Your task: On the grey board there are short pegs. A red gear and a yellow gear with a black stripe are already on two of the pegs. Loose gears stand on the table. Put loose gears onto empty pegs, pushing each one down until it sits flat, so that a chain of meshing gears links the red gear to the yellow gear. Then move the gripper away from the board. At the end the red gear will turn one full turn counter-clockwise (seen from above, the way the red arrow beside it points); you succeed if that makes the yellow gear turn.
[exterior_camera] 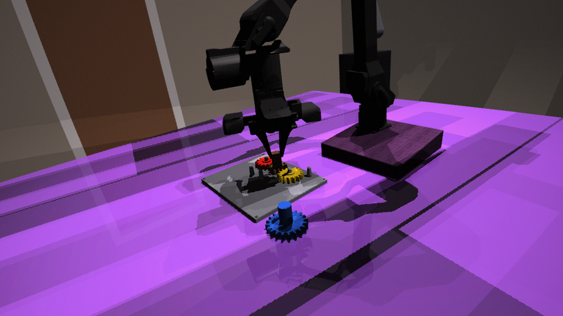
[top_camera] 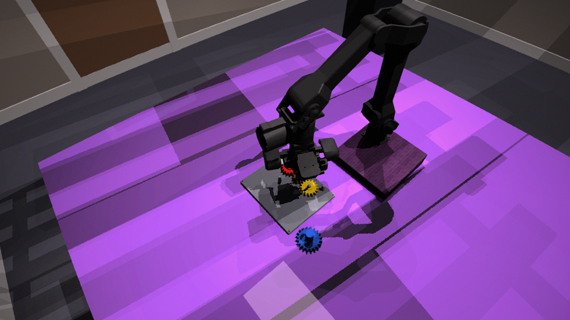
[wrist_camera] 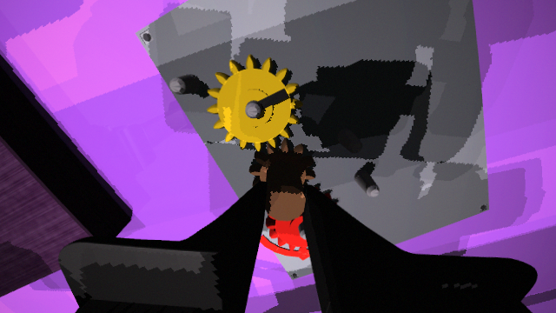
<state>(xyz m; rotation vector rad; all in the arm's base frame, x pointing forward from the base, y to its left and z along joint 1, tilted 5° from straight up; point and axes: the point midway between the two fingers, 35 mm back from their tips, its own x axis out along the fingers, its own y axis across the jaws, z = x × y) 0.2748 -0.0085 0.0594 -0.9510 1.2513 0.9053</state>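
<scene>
No words, brand names or numbers can be read. A curved red marking (wrist_camera: 278, 249), its arrowhead hard to make out, shows at six o'clock in the wrist view, on the grey board (top_camera: 289, 221) (exterior_camera: 251, 210) (wrist_camera: 434, 217) beside the red gear (top_camera: 287, 171) (exterior_camera: 261, 163) (wrist_camera: 287, 227). Pale flecks (wrist_camera: 460, 285) at four o'clock, on the black gripper (top_camera: 297, 177) (exterior_camera: 276, 158) (wrist_camera: 284, 190), are illegible.

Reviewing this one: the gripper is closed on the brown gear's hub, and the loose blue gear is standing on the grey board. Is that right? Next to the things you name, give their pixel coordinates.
Not quite: the blue gear (top_camera: 307, 245) (exterior_camera: 286, 228) stands on the table, off the grey board (top_camera: 288, 220) (exterior_camera: 251, 210), as the exterior view shows. The rest holds.
</scene>
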